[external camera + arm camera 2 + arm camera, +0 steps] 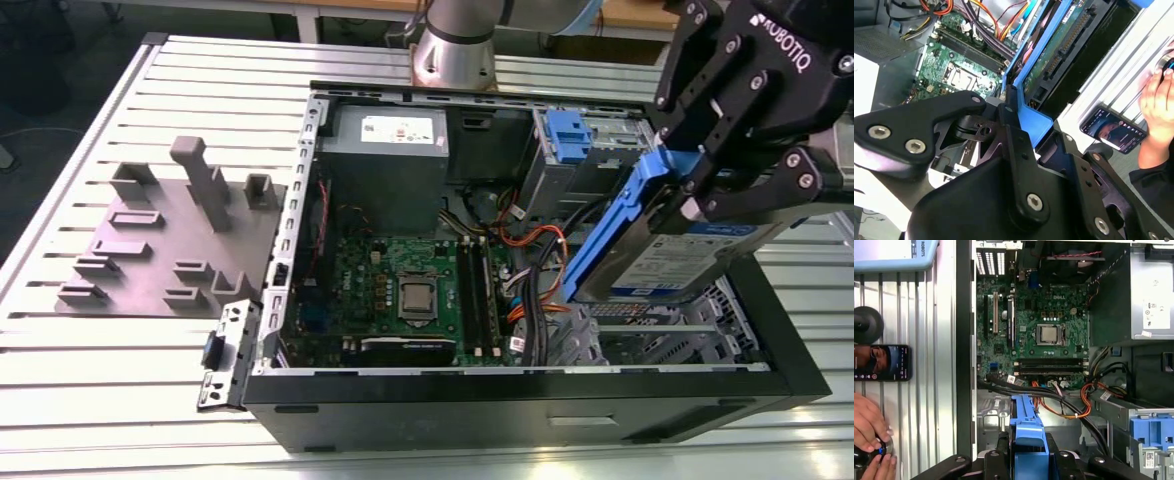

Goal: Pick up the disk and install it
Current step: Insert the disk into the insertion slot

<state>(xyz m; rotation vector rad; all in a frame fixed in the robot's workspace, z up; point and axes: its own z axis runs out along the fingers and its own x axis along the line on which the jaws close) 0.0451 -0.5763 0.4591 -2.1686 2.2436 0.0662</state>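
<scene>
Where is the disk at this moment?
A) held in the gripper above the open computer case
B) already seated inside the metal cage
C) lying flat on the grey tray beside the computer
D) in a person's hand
A: in the exterior view the gripper is clamped on the blue-framed disk, which hangs tilted over the open computer case.

My claw (707, 190) holds the disk (667, 250) above the open case (534, 400); the motherboard (414, 290) lies below, beside it.
</scene>
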